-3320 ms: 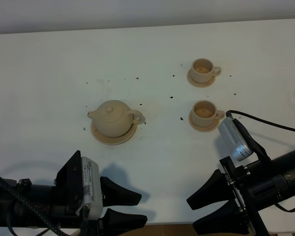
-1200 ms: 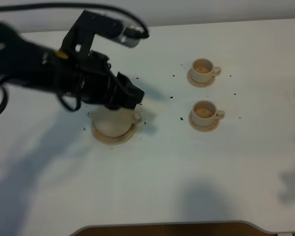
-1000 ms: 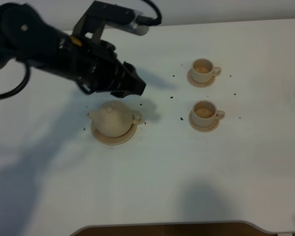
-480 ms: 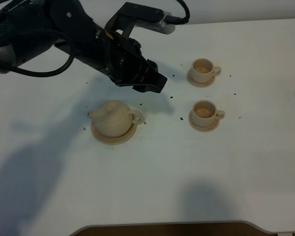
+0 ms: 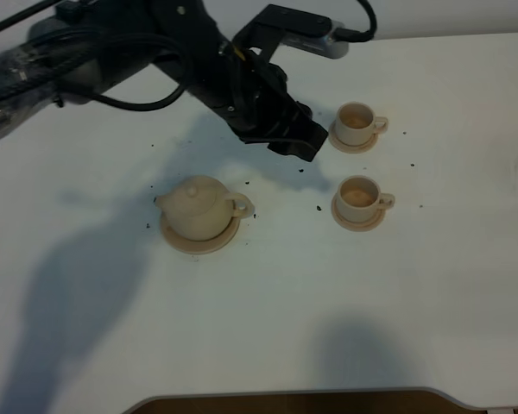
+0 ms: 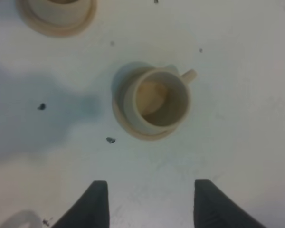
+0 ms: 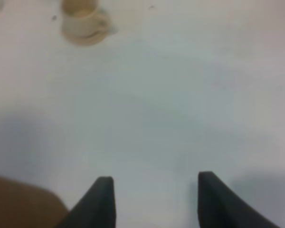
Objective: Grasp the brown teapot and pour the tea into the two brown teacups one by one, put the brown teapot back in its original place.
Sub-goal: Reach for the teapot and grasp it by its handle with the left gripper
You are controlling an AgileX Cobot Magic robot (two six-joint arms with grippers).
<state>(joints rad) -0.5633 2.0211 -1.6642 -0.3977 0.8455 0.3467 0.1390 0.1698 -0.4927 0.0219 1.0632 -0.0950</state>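
The brown teapot [image 5: 198,205] sits on its flat beige saucer [image 5: 196,242] left of centre, untouched. The two brown teacups stand on small saucers at the right: the far one [image 5: 356,123] and the near one [image 5: 359,196]. My left gripper [image 5: 299,143] is open and empty, reaching in from the upper left, above the table between the teapot and the cups. In the left wrist view the open gripper [image 6: 150,204] has the near cup [image 6: 156,100] ahead and the far cup [image 6: 57,12] at the edge. My right gripper [image 7: 156,199] is open and empty; one cup [image 7: 83,16] lies far ahead.
Small dark specks [image 5: 318,208] are scattered on the white table [image 5: 268,302]. The table's front edge [image 5: 285,398] shows brown below. The right arm is outside the exterior view; only a faint shadow falls near the front edge.
My left arm has swung from over the teapot to the right, toward the cups, staying open. The teapot has stayed on its saucer. The right arm has left the exterior view.
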